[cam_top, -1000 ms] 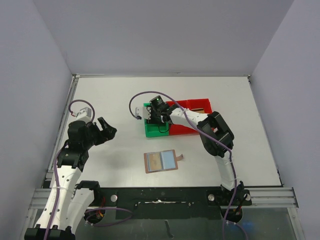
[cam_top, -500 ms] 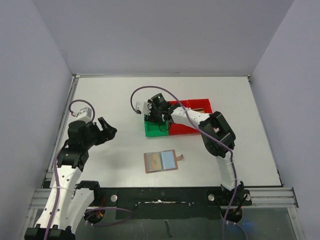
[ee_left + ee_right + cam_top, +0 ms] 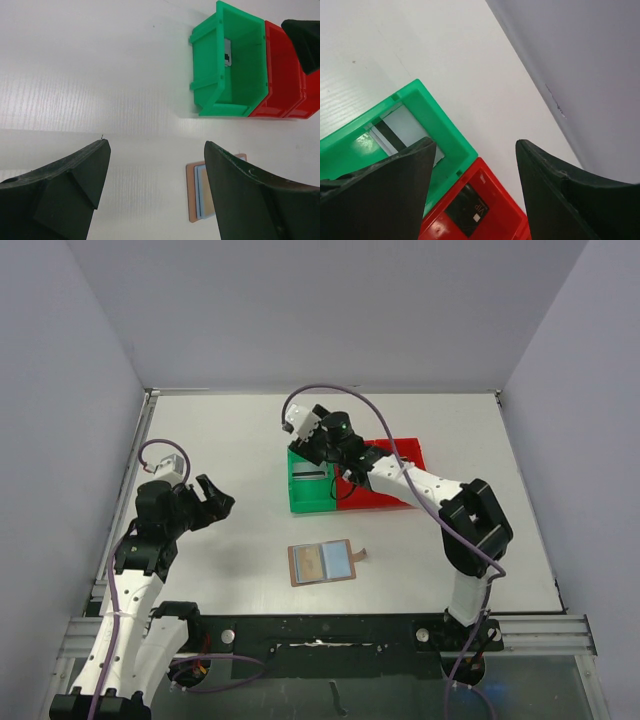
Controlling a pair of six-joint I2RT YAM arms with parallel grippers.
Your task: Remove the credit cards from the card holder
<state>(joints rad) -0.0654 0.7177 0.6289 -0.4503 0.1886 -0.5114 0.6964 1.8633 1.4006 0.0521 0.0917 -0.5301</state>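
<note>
The card holder [image 3: 322, 562] lies open and flat on the table near the front, brown with pale blue inner pockets and a tan patch on its left half. In the left wrist view it [image 3: 196, 192] shows partly behind a finger. A white card with a black stripe [image 3: 400, 129] lies in the green bin [image 3: 297, 502]. A black VIP card [image 3: 468, 210] lies in the red bin [image 3: 400, 450]. My right gripper [image 3: 320, 443] hovers open and empty above the back of the green bin. My left gripper [image 3: 212, 498] hangs open and empty, well left of the card holder.
The green bin [image 3: 206, 70] and red bin [image 3: 274, 75] stand side by side behind the card holder. Grey walls close in the table on the left, back and right. The right arm reaches over both bins.
My right gripper has lifted out of the green bin toward the back and opened wider. The striped card now lies in that bin. The left arm has not moved.
</note>
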